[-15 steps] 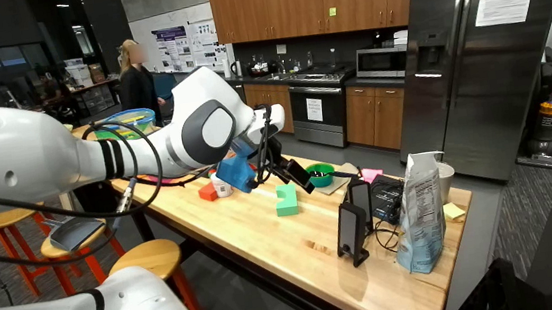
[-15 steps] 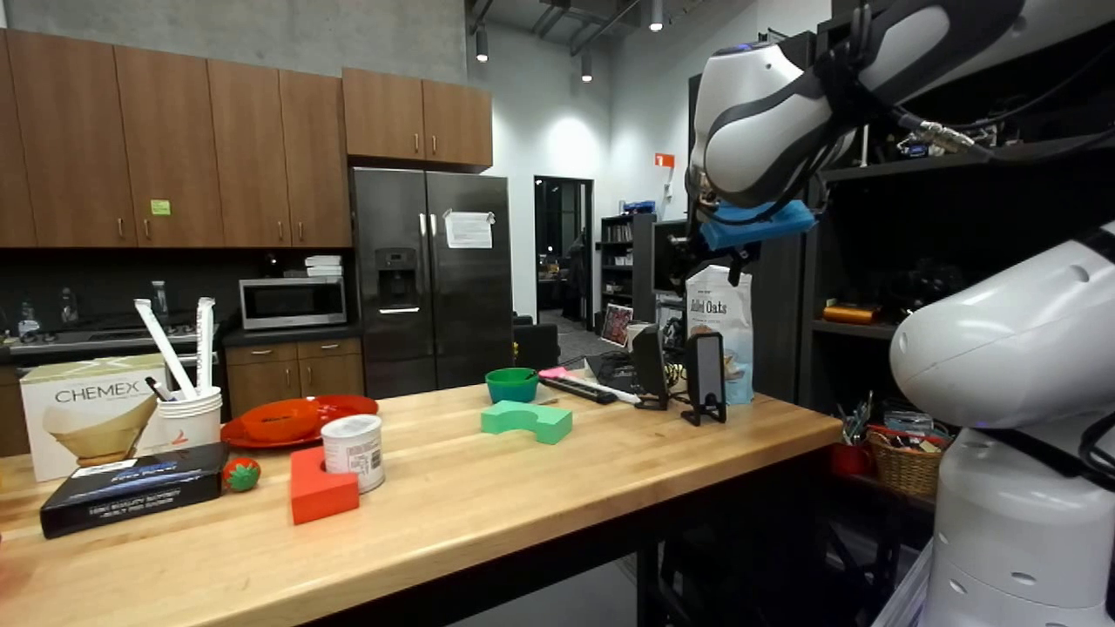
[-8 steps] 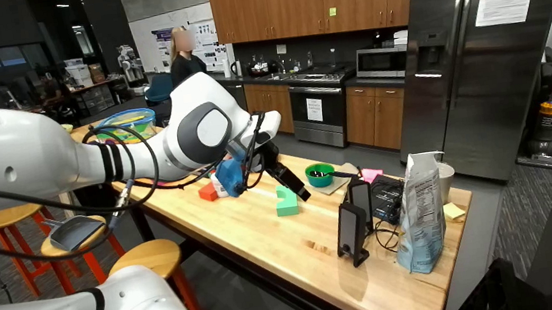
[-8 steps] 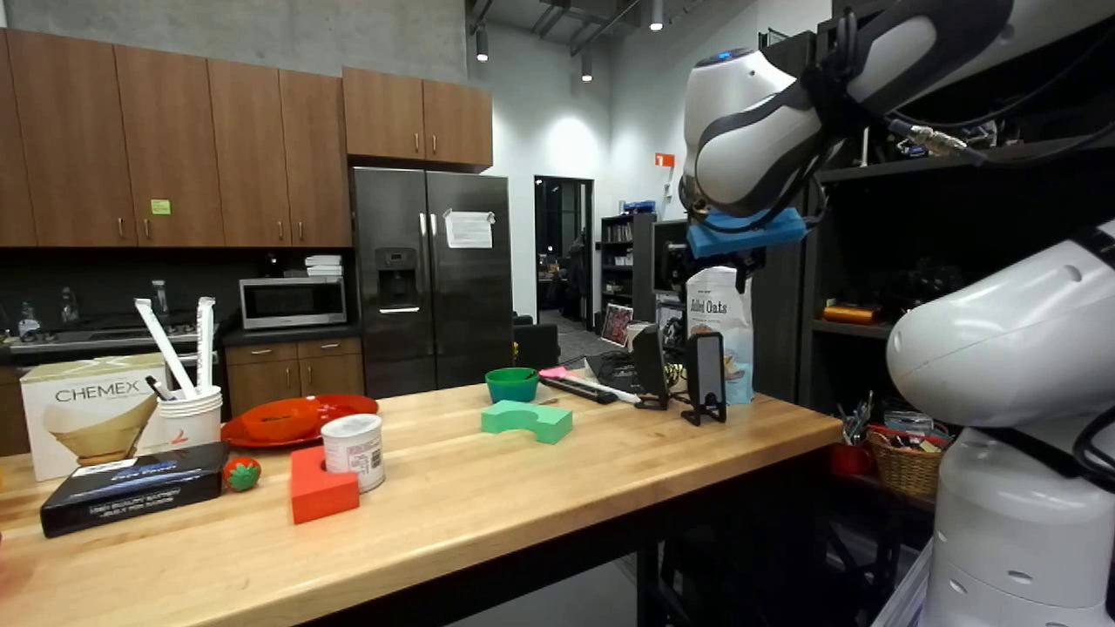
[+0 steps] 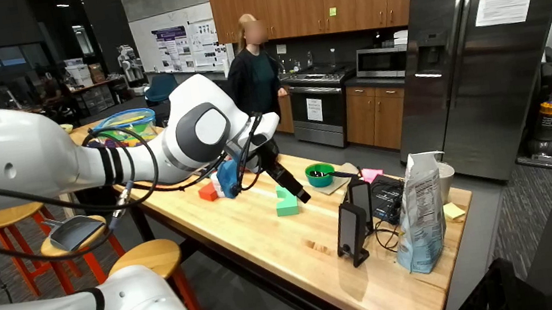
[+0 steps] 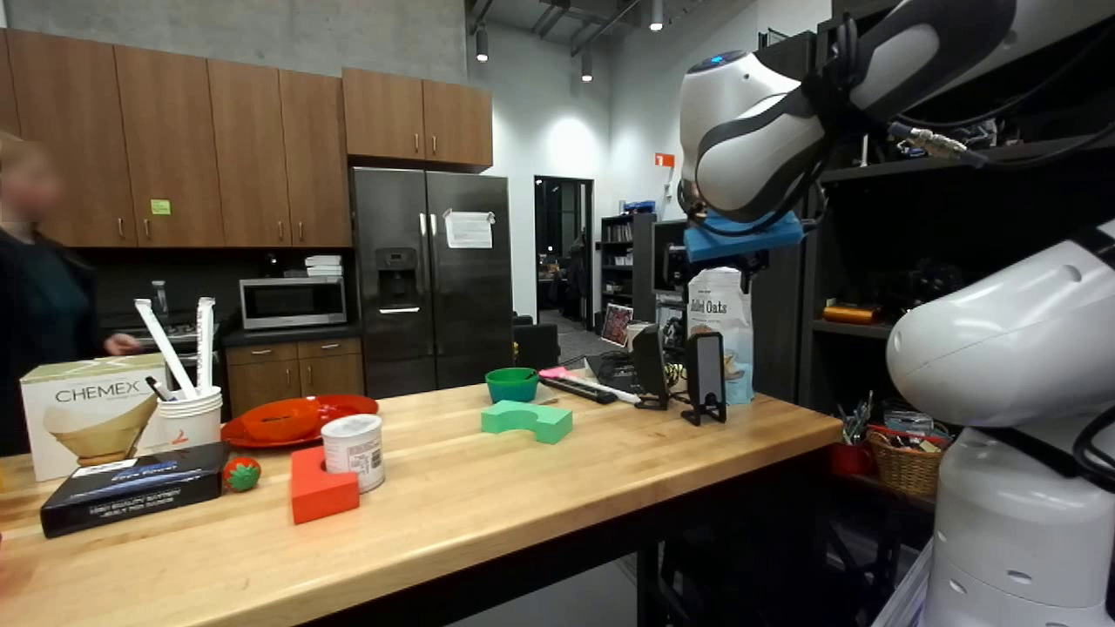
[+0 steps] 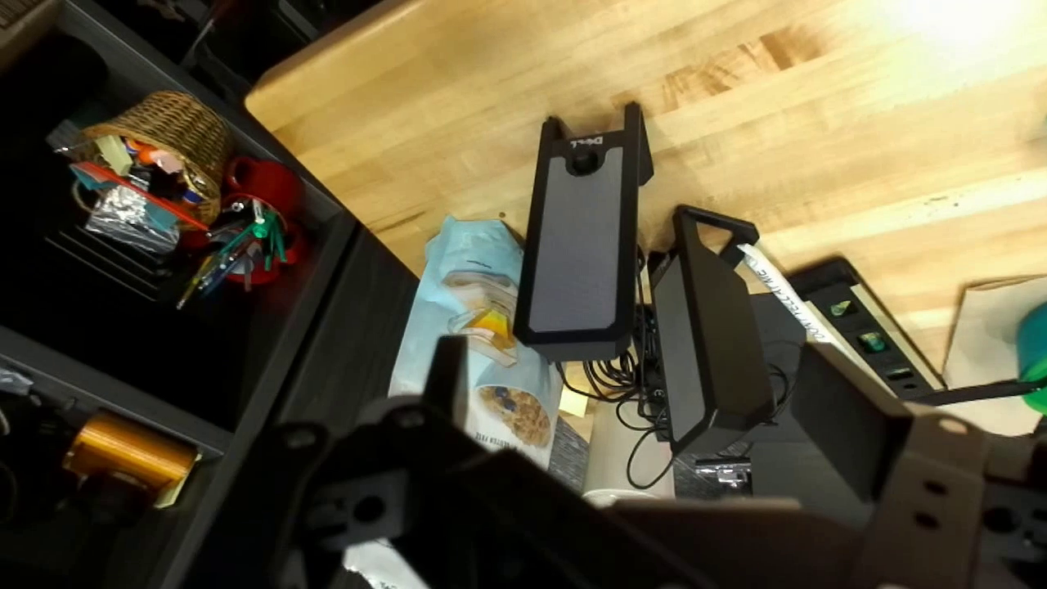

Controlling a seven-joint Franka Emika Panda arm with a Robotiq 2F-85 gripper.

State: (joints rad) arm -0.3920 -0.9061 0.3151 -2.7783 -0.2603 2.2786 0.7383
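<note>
My gripper [image 7: 650, 397] is open in the wrist view, its fingers wide apart with nothing held. In an exterior view the gripper [image 5: 304, 195] is above the table, pointing down and toward the speakers. Two black Dell speakers stand ahead of it: the nearer speaker [image 7: 577, 237] and the farther speaker [image 7: 707, 343] appear between the fingers but apart from them. An oats bag [image 7: 470, 286] stands behind the speakers, partly covered by the left finger. A green notched block [image 5: 288, 205] lies on the table near the gripper in one exterior view; it also shows in the other.
A green bowl [image 5: 320, 181] with a dark utensil, a black level [image 7: 871, 327] and loose cables lie near the speakers. A red block [image 6: 322, 488], white tub [image 6: 355, 448], red plate [image 6: 348, 406] and Chemex box [image 6: 91, 418] are farther along. A person [image 5: 255, 72] stands behind the table.
The gripper has turned and come down slightly, mostly in the first half second. Its tips now sit a little lower. The person has walked along behind the table. The table objects have not moved.
</note>
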